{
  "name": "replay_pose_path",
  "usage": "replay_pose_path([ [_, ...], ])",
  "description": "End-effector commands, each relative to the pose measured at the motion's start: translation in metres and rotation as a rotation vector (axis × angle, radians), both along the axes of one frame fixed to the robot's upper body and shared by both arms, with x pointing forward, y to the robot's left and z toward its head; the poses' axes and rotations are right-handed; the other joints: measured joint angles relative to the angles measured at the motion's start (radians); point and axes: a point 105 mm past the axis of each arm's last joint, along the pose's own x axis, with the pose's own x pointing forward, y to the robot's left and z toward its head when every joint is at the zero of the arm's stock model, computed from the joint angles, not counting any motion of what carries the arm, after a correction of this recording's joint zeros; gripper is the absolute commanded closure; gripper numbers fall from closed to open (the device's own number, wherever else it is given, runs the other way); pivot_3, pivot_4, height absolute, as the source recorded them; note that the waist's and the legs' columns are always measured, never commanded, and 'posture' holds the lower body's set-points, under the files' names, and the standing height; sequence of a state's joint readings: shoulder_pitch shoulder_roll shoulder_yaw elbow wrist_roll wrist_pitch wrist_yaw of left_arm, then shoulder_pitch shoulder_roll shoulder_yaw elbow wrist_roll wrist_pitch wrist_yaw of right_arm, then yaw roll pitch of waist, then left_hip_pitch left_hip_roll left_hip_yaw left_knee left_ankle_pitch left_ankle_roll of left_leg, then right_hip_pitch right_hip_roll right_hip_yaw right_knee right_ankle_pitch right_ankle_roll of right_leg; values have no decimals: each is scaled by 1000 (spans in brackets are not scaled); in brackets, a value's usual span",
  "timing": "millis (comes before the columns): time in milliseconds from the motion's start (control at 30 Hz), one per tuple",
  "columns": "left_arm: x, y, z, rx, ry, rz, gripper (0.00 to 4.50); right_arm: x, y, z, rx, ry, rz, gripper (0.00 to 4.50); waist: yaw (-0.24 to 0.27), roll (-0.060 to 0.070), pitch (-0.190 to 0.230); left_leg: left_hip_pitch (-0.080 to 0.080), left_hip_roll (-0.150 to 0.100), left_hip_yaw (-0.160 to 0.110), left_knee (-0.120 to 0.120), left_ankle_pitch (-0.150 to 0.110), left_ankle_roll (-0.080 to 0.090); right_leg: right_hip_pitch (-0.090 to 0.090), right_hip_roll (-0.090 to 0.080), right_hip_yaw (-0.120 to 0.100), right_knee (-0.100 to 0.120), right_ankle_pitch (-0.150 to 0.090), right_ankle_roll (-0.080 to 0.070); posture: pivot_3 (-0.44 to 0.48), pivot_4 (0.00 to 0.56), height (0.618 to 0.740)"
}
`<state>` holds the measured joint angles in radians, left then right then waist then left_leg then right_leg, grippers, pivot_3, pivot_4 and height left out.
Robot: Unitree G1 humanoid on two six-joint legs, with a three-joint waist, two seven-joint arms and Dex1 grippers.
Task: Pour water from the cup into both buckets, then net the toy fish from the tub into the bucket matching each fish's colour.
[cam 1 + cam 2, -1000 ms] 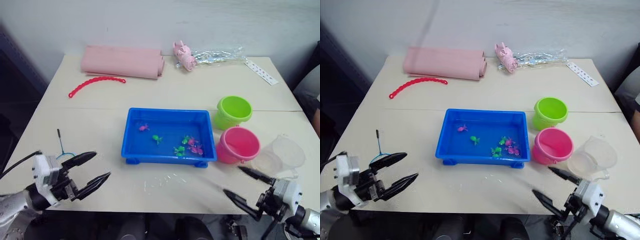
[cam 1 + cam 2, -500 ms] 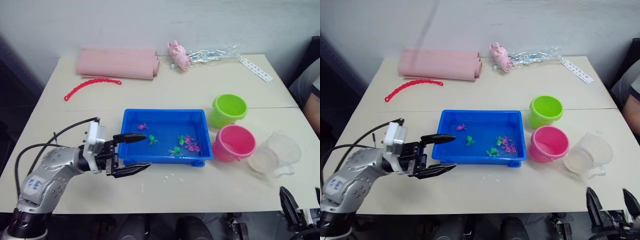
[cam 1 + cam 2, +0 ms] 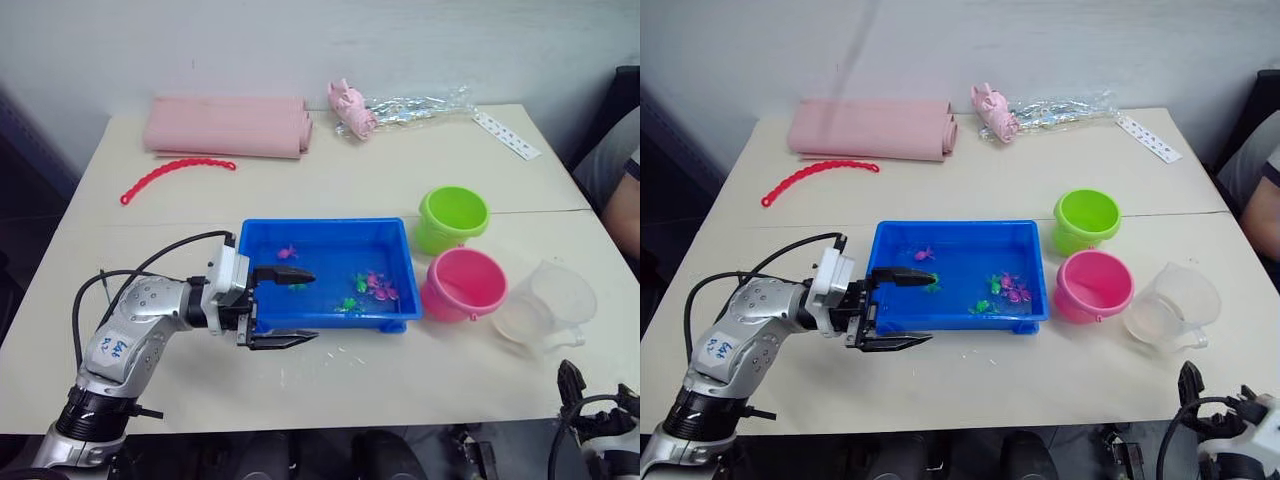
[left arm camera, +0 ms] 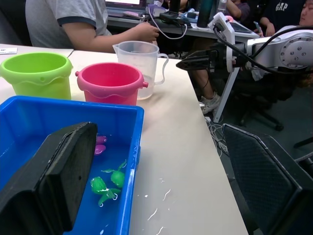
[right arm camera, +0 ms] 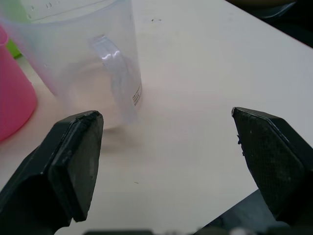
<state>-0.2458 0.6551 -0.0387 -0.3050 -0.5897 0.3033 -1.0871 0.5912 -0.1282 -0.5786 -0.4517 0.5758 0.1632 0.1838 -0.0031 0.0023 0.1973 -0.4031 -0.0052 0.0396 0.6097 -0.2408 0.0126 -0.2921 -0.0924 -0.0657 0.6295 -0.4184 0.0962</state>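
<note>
Water is seen in the blue tub (image 3: 262, 300), which sits at the middle of the counter (image 3: 330, 190), with small pink and green toy fish (image 3: 367, 288) gathered toward its right end and one pink fish nearer the far left corner. The left gripper (image 3: 284, 307) is held wide open and empty at the tub's near left corner, one finger reaching over the rim above the water and the other lying outside along the front wall. Just right of the tub stand the lime green bucket (image 3: 452, 219) and, nearer the front, the pink bucket (image 3: 463, 285), close beside each other. The clear measuring cup (image 3: 548, 309) stands upright to the right of the pink bucket, its handle turned toward the front edge. In the right wrist view the right gripper (image 5: 168, 161) is seen spread wide and empty, low at the counter's front right edge, with the cup's handle facing it and not touched. A folded pink cloth (image 3: 226, 126), a red beaded strip (image 3: 176, 176), a pale pink pig-like toy (image 3: 349, 106), a crinkly clear wrapper (image 3: 418, 104) and a white strip (image 3: 507, 135) lie along the far side. A person's arm (image 3: 622, 210) is seen at the right edge.
</note>
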Motion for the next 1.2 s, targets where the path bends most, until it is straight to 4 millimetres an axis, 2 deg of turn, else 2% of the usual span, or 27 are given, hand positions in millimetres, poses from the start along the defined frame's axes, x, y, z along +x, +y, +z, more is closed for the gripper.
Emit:
replay_pose_path([
  [33,-5,6,3,20,-41,27,32,9,-2,3,-12,-12,4,0,-1,0,0,0,0,0,0,0,0,0,0,0,0,0,0,0,150,740],
  [167,-5,6,5,21,-45,39,32,20,3,3,0,-33,21,0,4,0,0,0,0,0,1,0,1,0,0,0,3,0,0,0,150,740],
  [433,-7,2,7,24,-47,19,32,26,-10,1,-61,-27,-64,0,2,0,0,0,0,0,1,0,1,-1,0,0,6,0,0,0,150,740],
  [633,-3,2,9,21,-63,30,32,33,-12,1,-39,-49,-81,0,1,0,0,0,0,0,2,1,1,-2,-1,1,7,0,0,0,150,740],
  [967,-1,1,9,17,-79,41,32,43,-31,4,-35,-72,-183,0,1,0,0,0,0,0,2,1,1,-2,-1,1,8,0,0,0,150,740],
  [1200,-1,2,10,15,-92,54,32,50,-31,4,-34,-71,-204,0,1,0,0,0,0,0,3,1,1,-2,0,1,8,0,0,0,150,740],
])
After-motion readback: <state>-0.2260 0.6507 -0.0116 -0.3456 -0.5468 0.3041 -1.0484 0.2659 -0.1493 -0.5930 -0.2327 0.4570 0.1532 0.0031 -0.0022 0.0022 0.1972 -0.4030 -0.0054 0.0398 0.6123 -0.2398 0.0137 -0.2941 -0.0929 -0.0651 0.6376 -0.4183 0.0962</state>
